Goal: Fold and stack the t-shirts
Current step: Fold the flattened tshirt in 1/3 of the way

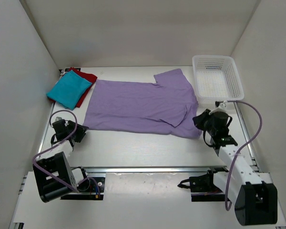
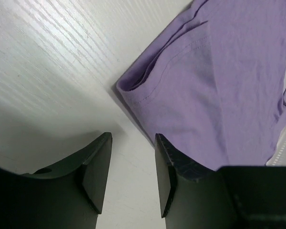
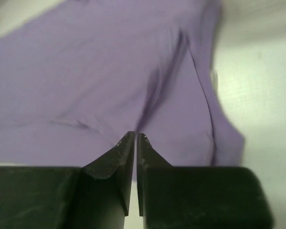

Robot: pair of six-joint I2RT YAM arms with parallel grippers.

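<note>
**Lavender shirt (image 1: 140, 106) spread beside basket (image 1: 212, 57)**

The lavender shirt lies flat just left of the basket. The folded teal shirt (image 1: 69, 90) on the red shirt (image 1: 86, 78) lies farther left. The left gripper (image 2: 132, 138) stands spread, empty; the right gripper (image 3: 135, 136) is pressed together.

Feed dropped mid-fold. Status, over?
Left gripper open, empty, short of purple shirt's corner. Right gripper shut at its right edge. Purple shirt spread, partly folded; teal shirt on red shirt, far left. Nothing in the way.
</note>
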